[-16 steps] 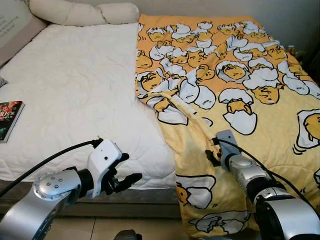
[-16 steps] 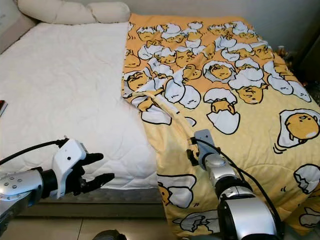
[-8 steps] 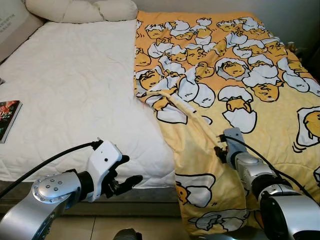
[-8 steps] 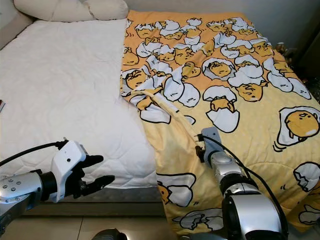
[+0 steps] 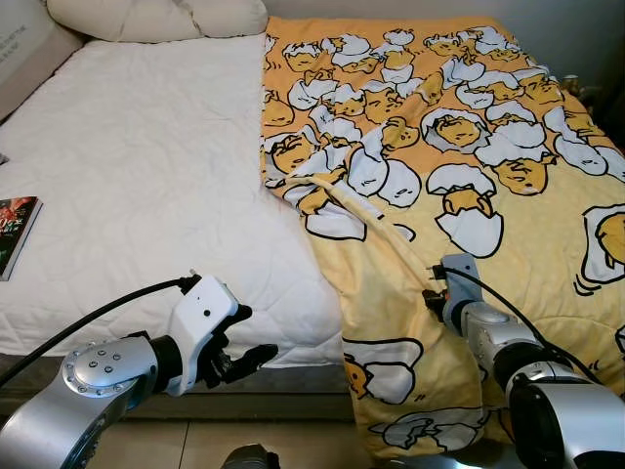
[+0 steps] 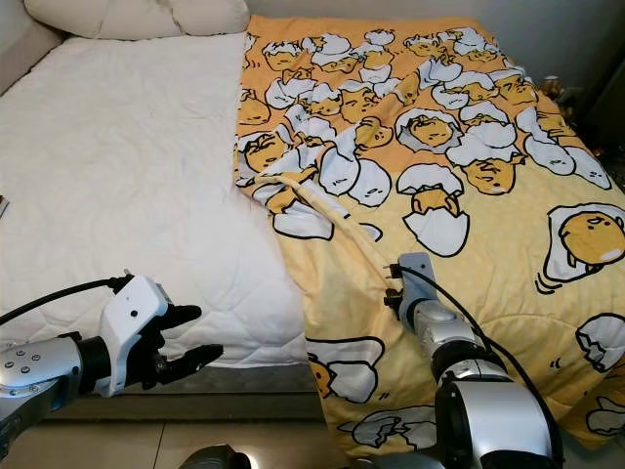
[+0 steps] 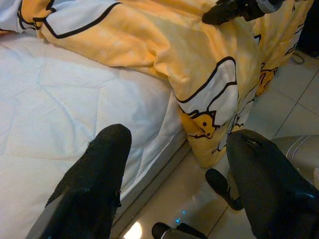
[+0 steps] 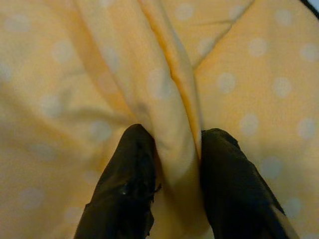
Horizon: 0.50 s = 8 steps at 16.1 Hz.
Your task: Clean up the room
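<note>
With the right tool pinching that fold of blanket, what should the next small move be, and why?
Probably draw the fold toward the bare mattress. The right tool is shut on a ridge of the blanket, which covers just one side of the bed. The left tool hangs open at the bed's edge.

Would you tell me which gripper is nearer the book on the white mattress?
Left. The left gripper hovers off the mattress's foot edge; the right gripper pinches the yellow egg-print blanket, farther from the book.

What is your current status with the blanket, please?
Right claw shut on yellow blanket fold. Left claw open, off the mattress edge. Book lies far left.
</note>
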Motion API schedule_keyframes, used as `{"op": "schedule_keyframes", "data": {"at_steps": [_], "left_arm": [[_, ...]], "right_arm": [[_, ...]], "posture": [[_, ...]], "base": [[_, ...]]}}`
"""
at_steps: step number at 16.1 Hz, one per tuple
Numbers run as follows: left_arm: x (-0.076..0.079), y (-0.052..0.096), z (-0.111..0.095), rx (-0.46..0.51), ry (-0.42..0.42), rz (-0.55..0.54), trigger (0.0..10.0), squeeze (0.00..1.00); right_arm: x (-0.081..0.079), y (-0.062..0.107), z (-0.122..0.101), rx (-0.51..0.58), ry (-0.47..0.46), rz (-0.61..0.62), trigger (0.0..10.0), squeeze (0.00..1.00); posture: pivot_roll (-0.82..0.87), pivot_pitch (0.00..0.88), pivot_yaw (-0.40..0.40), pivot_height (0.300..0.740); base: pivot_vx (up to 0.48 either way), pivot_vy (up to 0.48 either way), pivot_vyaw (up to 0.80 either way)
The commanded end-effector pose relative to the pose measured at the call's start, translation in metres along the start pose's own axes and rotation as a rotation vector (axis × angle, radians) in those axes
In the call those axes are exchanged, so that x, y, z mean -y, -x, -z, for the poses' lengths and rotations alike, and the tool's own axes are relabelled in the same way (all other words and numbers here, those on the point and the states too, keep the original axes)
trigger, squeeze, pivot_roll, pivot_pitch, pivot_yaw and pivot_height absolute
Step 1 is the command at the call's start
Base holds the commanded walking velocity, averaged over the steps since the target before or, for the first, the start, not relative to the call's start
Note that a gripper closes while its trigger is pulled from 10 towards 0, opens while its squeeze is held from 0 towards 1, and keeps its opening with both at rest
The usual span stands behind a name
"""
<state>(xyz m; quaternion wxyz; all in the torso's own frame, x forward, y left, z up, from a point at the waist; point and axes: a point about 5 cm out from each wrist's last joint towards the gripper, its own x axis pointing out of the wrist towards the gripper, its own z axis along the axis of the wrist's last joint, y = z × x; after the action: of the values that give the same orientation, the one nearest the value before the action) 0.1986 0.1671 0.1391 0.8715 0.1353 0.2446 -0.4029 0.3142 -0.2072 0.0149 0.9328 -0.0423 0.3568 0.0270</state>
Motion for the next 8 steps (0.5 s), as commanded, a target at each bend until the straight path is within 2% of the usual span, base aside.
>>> {"op": "schedule_keyframes", "data": {"at_steps": [1, 6, 8], "left_arm": [[0.0016, 0.0010, -0.0028, 0.002, -0.015, 0.007, 10.0, 0.00], [-0.0019, -0.0033, -0.0033, 0.011, -0.013, -0.014, 10.0, 0.00], [-0.0044, -0.0032, -0.0031, 0.017, -0.008, -0.029, 10.0, 0.00]], "right_arm": [[0.0031, 0.0010, 0.0090, -0.026, -0.030, -0.003, 0.0, 0.00], [0.0074, 0.0026, 0.0058, -0.010, -0.031, -0.057, 0.0, 0.00], [0.0056, 0.0039, 0.0004, 0.013, -0.047, -0.162, 0.0, 0.00]], "posture": [[0.14, 0.067, 0.033, 0.740], [0.12, 0.036, 0.022, 0.740], [0.11, 0.022, 0.017, 0.740]], "base": [[0.000, 0.000, 0.00], [0.000, 0.000, 0.00], [0.000, 0.000, 0.00]]}}
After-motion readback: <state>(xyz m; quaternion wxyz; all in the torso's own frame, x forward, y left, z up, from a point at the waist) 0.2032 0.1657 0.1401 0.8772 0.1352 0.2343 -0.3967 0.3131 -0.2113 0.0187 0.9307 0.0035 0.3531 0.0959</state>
